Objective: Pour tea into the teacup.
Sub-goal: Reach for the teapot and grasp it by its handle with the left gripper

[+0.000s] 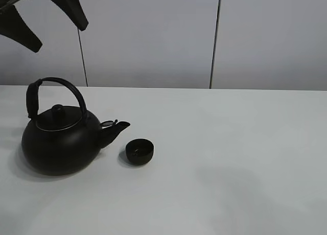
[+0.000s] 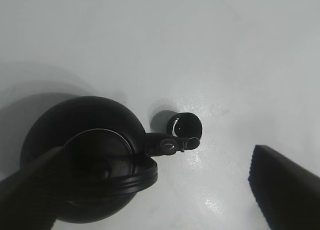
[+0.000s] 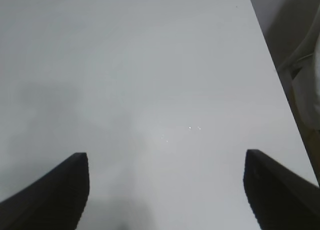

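The large round black kettle (image 1: 59, 143) stands upright on the white table at the left, its arched handle up and its short spout pointing right. The tiny black teacup (image 1: 139, 151) stands just right of the spout, apart from it. My left gripper (image 1: 60, 38) hangs open and empty high above the kettle. In the left wrist view I look down on the kettle (image 2: 85, 135) and the teacup (image 2: 184, 126), which shows a glint inside, between my spread fingers (image 2: 285, 190). My right gripper (image 3: 167, 160) is open and empty over bare table; the exterior view does not show it.
The white table (image 1: 230, 158) stretches to the right of the teacup. A grey panelled wall (image 1: 153, 36) stands behind it. The right wrist view shows the table's edge (image 3: 270, 55) and something pale beyond it.
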Robot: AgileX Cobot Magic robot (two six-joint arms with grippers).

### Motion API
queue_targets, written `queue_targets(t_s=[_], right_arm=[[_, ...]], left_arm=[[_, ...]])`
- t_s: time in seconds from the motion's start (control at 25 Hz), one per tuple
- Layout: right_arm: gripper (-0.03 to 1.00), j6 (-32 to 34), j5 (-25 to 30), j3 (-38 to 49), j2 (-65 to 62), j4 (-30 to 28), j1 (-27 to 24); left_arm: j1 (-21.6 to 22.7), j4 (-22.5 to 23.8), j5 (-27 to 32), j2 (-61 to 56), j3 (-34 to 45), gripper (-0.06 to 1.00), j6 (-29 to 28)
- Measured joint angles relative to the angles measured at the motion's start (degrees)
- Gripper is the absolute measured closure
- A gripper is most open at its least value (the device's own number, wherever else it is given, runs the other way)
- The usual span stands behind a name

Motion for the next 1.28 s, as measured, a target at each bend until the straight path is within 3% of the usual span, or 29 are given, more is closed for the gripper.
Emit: queue_targets(t_s=[0.24, 0.52, 1.28], right_arm=[[0.39, 0.0, 0.01, 0.05, 0.0, 1.95, 0.0], [0.39, 0.17, -4.86, 2.11, 0.0, 2.14, 0.0], [0.39, 0.23, -5.4, 2.11, 0.0, 2.14, 0.0]], left_arm=[[0.0, 0.0, 0.0, 0.0, 0.0, 0.25, 0.0], [0.0, 0.0, 0.0, 0.0, 0.0, 0.25, 0.0], [0.0, 0.0, -1.13, 0.0, 0.0, 0.25, 0.0]])
